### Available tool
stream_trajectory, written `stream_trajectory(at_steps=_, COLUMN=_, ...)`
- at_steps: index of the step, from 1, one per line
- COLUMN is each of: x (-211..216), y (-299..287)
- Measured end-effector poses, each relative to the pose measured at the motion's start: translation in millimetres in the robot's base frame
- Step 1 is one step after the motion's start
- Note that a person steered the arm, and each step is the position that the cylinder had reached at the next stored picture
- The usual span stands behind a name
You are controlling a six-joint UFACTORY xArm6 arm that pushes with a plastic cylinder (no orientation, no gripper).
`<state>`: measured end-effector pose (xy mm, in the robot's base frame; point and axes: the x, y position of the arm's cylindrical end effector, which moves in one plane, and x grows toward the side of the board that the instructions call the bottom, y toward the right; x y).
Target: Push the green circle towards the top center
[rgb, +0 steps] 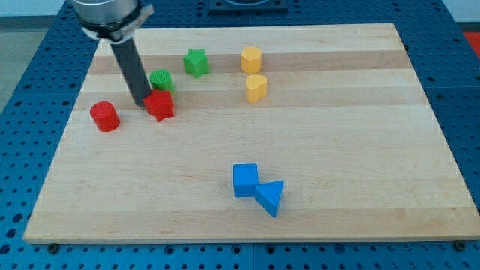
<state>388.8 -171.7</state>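
Note:
The green circle [161, 79] sits on the wooden board [337, 135] at the upper left. My tip [142, 102] is just below and left of it, close to its edge, and also beside the left of a red star [160, 106]. The red star lies directly below the green circle, nearly touching it. A green star [196, 62] lies to the upper right of the green circle.
A red cylinder [105, 116] lies left of my tip. A yellow hexagon [251, 58] and a yellow heart [256, 88] stand at the top centre. A blue cube [245, 180] and a blue triangle [271, 197] touch near the bottom centre.

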Motion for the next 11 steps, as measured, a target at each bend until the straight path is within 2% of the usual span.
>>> stream_trajectory(at_steps=2, x=-1.0, y=-0.5)
stream_trajectory(at_steps=3, x=-5.9, y=-26.7)
stream_trajectory(at_steps=4, x=-10.6, y=-79.1)
stream_trajectory(at_steps=5, x=0.8, y=-116.4)
stream_trajectory(at_steps=7, x=16.3, y=-101.2)
stream_trajectory(at_steps=9, x=46.5, y=-6.9)
stream_trajectory(at_steps=10, x=44.8, y=1.7)
stream_trajectory(at_steps=11, x=43.1, y=-17.8)
